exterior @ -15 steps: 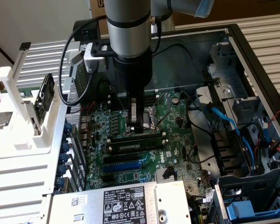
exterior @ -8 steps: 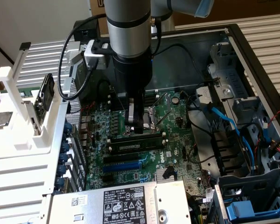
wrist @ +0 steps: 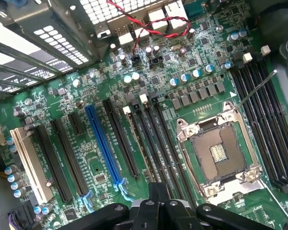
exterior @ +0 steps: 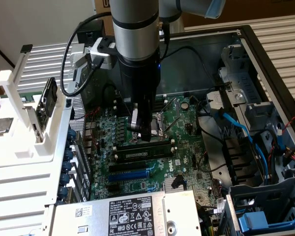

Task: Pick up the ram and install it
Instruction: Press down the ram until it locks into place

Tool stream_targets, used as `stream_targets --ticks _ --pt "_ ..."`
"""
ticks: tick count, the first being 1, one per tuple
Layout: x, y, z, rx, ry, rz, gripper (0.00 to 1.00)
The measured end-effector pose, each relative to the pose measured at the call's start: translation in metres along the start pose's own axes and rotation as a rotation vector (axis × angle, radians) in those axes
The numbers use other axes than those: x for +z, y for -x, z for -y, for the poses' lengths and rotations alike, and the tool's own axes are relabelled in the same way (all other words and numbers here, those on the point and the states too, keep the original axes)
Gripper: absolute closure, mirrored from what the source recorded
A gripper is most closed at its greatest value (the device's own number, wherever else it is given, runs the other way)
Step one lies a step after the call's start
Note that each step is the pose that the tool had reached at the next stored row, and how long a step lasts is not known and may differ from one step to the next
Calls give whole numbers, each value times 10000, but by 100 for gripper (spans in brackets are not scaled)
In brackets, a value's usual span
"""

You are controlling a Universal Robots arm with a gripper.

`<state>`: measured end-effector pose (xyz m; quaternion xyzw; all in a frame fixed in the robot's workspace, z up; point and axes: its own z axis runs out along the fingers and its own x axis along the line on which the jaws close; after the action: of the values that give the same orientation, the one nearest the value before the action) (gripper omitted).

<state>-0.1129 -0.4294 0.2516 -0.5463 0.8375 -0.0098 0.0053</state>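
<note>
Green motherboard is seen inside an open metal case, where the closed gripper is low over the slots beside the ram.

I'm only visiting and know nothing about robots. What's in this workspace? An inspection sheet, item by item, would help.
Surface: green motherboard inside an open computer case.
Job's things: ram lies along the memory slots, apparently seated, near the CPU socket.
Clutter: a loose chip at the exterior view's left; a power supply across the near side of the case.
Grippers: gripper shut, low over the slots beside the ram; contact cannot be told.
Cables: blue cables; red wires; black cable on the arm.
Surroundings: white rack on the exterior view's left.
</note>
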Motion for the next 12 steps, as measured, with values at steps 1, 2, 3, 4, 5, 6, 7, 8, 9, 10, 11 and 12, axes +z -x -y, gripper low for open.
stream_targets --ticks 1,2,3,4,5,6,7,8,9,10,11,12 --pt "0 0 0 140 0 -3 90" --pt "0 0 0 293 0 -6 90" --pt "0 0 0 451 1 -9 90" --pt "0 0 0 892 1 -20 90" --pt "0 0 0 1199 2 -27 90" --pt "0 0 0 1353 2 -30 90" --pt "0 0 0 1506 3 -33 90" --pt "0 0 0 1659 3 -37 90" --pt "0 0 0 1809 3 -40 90" --pt "0 0 0 1963 3 -44 90" --pt "0 0 0 2124 4 -48 90" --pt "0 0 0 2280 4 -51 90"
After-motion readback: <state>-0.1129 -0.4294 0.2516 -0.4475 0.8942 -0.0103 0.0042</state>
